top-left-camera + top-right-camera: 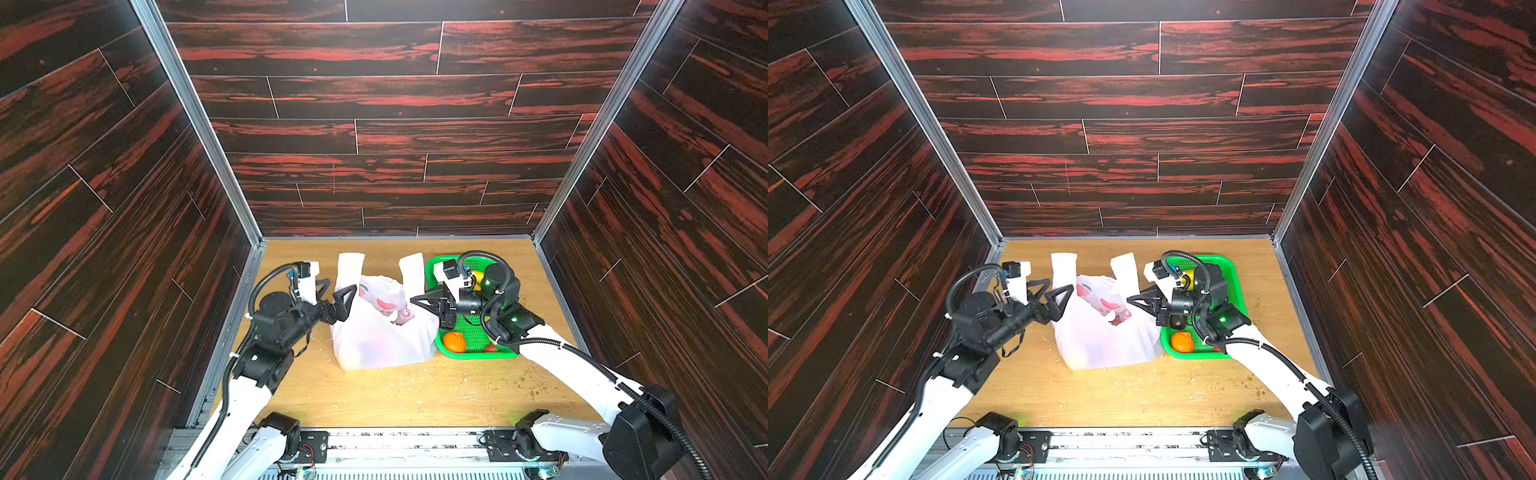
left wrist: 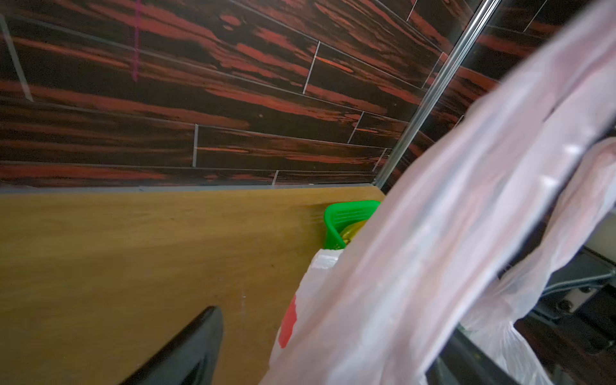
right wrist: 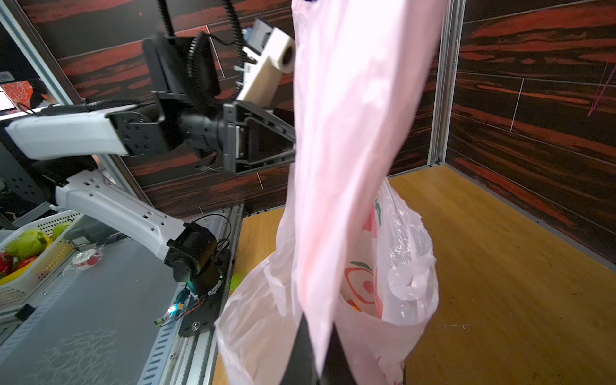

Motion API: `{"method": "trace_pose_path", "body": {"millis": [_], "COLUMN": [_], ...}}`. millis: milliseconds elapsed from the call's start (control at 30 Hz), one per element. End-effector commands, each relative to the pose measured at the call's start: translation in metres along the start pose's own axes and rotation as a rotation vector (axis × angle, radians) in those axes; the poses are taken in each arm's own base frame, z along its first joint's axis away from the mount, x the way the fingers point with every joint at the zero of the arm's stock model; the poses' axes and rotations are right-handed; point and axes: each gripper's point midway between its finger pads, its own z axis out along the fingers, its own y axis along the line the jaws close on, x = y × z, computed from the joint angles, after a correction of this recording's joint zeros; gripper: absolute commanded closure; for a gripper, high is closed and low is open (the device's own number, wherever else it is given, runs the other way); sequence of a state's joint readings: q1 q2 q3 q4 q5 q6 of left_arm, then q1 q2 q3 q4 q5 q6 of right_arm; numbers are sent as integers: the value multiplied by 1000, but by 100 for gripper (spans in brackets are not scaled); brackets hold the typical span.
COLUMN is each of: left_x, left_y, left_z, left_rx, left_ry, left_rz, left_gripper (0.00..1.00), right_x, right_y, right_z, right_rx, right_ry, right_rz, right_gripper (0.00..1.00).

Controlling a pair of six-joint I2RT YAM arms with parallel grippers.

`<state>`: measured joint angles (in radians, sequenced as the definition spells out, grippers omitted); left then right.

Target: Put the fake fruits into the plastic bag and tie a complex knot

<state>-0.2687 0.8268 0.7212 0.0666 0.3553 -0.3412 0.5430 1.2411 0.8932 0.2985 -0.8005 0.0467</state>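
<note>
The right claw (image 1: 417, 301) pinches one handle strip (image 1: 412, 270) of the thin, slippery plastic bag (image 1: 374, 340) standing mid-tabletop (image 1: 395, 395); the left claw (image 1: 340, 286) gapes wide at the other strip (image 1: 351, 266), likely its best hold.

We take this for a robotics lab test cell. Beneath the left gripper (image 1: 340, 289) and right gripper (image 1: 415, 300) lies a wood-grain tabletop (image 1: 395, 395). It is boxed in on three sides by dark, red-streaked plank-look walls (image 1: 374, 124), with aluminium profile posts (image 1: 200, 124) at the corners ahead of the grippers. Behind them, the arm bases (image 1: 286, 434) are bolted to a slotted metal rail (image 1: 407, 446). Further behind the left gripper, outside the rail, we see a grey perforated bench (image 3: 83, 326) carrying a white basket (image 3: 40, 263) of toy produce (image 3: 25, 245).
</note>
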Motion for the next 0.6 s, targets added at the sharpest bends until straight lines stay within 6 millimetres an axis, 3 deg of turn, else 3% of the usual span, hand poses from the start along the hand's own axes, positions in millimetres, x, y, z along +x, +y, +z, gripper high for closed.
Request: {"method": "trace_pose_path", "body": {"millis": [0, 100, 300, 567], "left_x": [-17, -16, -10, -6], "left_y": [-26, -33, -38, -41], "left_z": [0, -1, 6, 12], "left_rx": [164, 224, 279, 312], "left_ry": [-76, -117, -83, -58], "left_rz": [25, 42, 53, 73], "left_gripper": [11, 16, 39, 83], "right_x": [-20, -22, -25, -27], "right_y": [9, 7, 5, 3], "right_z": [-7, -7, -9, -11], "right_rx": [-3, 13, 36, 59], "right_ry": [-29, -29, -31, -36], "right_rz": [-61, -67, -63, -52], "right_gripper": [100, 100, 100, 100]}}
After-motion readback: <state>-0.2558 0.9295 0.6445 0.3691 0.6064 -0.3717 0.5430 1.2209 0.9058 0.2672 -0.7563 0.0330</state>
